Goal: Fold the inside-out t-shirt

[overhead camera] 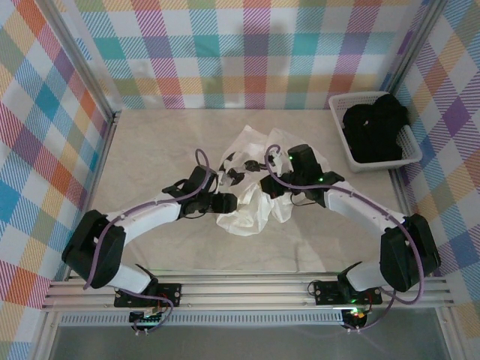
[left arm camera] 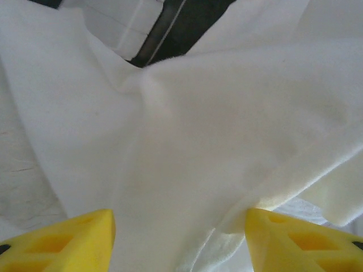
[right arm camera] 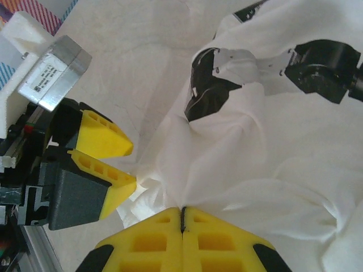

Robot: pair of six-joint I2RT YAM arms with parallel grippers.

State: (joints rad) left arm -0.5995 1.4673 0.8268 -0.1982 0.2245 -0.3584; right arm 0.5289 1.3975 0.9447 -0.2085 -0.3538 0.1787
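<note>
Mid-table: t-shirt (overhead camera: 247, 216) — crumpled heap between grippers
Left gripper (left arm camera: 181, 226): jaws wide, over t-shirt
Right gripper (right arm camera: 182, 218): closed — pinching a t-shirt fold
Far right: basket (overhead camera: 352, 96), black garment (overhead camera: 375, 131) inside

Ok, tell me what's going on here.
Two arms are working on a white t-shirt that lies crumpled mid-table. The right arm has its jaws shut on a fold of the cloth. The left arm has its jaws open, with cloth between them but not gripped. No neat fold is made yet. A black garment sits in a basket at the far right.
</note>
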